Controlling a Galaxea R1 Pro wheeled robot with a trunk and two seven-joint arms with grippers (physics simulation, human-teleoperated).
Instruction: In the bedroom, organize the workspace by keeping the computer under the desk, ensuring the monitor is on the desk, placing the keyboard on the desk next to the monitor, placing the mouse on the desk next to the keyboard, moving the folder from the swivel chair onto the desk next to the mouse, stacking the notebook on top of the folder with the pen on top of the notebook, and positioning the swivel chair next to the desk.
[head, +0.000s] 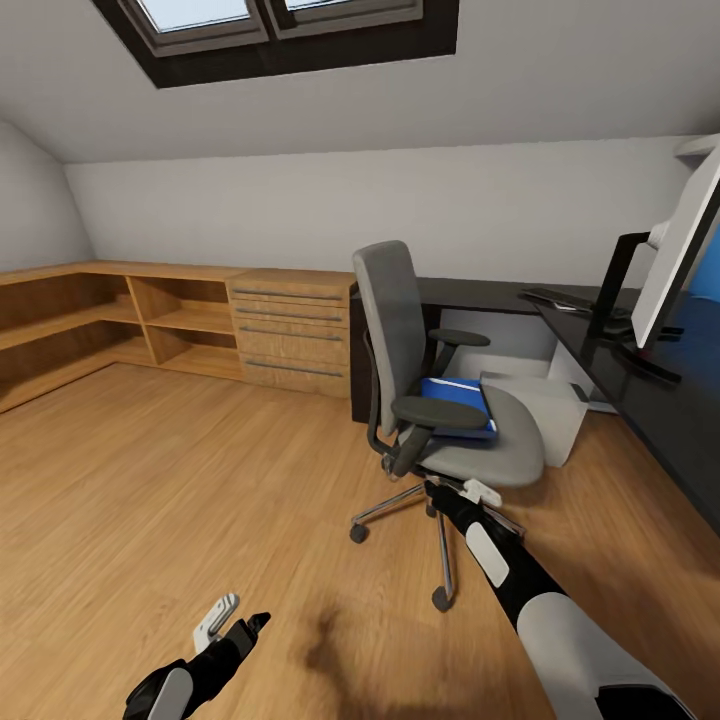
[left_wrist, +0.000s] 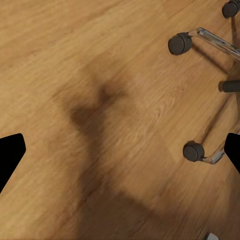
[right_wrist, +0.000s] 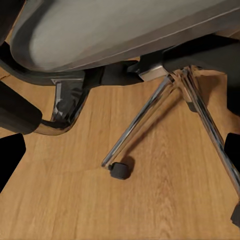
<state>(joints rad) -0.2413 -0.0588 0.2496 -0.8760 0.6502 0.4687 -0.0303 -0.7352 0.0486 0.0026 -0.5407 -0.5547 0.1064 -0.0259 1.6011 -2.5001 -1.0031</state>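
Two arms, head view: the right gripper is reaching just under the swivel chair seat's front edge, below the folder; spread unclear.
Left gripper: hovering over wood floor, well apart from the chair, spread unclear.
Desk: carrying the monitor beside the chair.
Left wrist view: fingertips standing apart above floor near casters.
Right wrist view: fingertips are standing apart, empty, beneath the grey seat.

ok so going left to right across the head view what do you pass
Light-wood shelf unit → wooden drawer unit → swivel chair → folder on its seat → computer → monitor on the desk.
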